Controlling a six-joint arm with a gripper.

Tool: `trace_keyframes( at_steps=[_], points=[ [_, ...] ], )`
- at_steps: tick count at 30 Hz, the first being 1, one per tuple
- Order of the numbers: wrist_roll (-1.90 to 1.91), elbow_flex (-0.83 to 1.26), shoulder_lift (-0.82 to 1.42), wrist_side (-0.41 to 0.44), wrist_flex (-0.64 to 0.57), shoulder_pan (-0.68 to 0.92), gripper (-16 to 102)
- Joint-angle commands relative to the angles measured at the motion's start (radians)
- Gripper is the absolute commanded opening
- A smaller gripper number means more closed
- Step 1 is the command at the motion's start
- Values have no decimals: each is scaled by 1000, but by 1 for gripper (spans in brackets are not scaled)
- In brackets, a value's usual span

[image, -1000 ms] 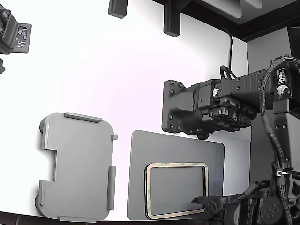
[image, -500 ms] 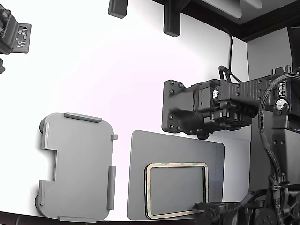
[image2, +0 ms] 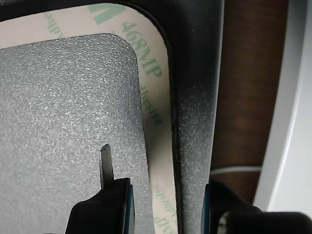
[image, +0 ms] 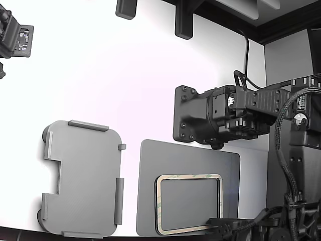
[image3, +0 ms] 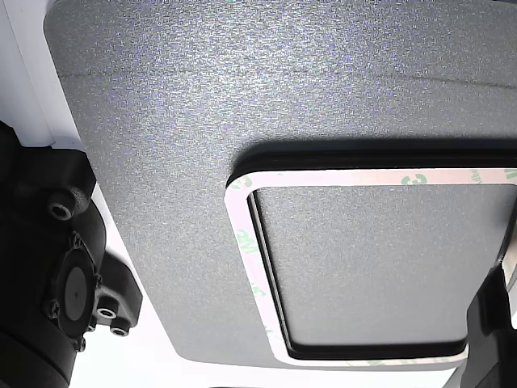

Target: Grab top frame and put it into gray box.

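Spread apart, the gripper (image2: 165, 195), one dark finger (image2: 105, 202) over the textured mat inside the opening and the other on the outer side, straddling one strip of the top frame (image2: 158, 122) without visibly pinching it. Lying flat on the dark gray mat (image: 150, 201) at the lower middle of the exterior view, that beige frame with green lettering. Well apart at lower left, on the white table (image: 125, 80), the light gray box (image: 83, 178), with a bulky black arm (image: 220, 115) at right centre.

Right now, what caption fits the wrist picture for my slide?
Open gripper straddling one side of the top frame on the dark mat.
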Motion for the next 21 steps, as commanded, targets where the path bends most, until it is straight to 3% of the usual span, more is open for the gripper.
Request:
trace_keyframes(
  at_steps=[1, 21],
  points=[
    [6, -31, 17, -6, 2, -9, 54],
    [29, -28, -8, 2, -18, -9, 48]
  ],
)
